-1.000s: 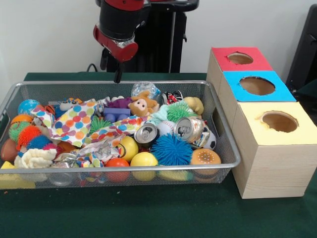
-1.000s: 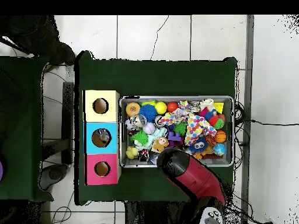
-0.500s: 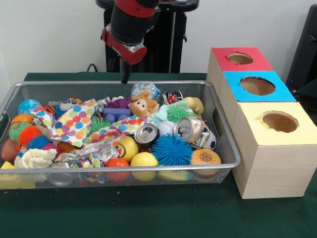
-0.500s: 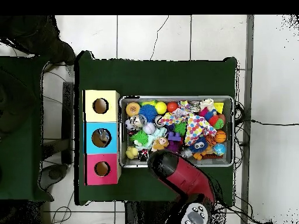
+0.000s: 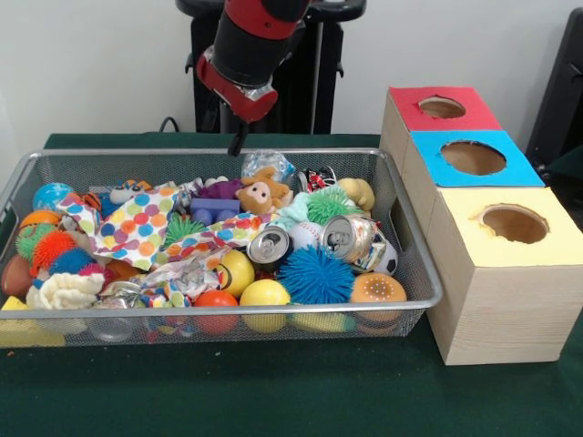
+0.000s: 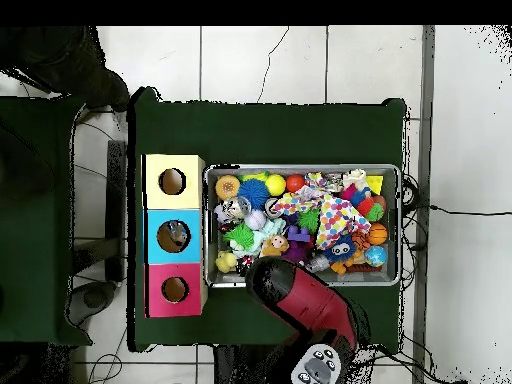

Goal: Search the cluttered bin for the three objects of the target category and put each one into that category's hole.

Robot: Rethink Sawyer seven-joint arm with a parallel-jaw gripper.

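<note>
Green table cloth (image 5: 273, 391) over white tiled floor (image 6: 300, 60).

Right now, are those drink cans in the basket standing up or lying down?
Lying down: both cans rest tipped on the toys, tops facing the front camera.

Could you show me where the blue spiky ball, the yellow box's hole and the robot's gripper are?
Blue spiky ball (image 5: 315, 274), front view, middle of its spikes.
Yellow box's hole (image 5: 515, 223), front view, dark opening's centre.
Gripper (image 5: 239, 143), front view, its dark tip above the bin's far rim.

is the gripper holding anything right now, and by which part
Nothing appears held: the red and black arm's gripper hangs above the far rim of the wire mesh bin, with no object at its tip. Finger state cannot be told.
</note>
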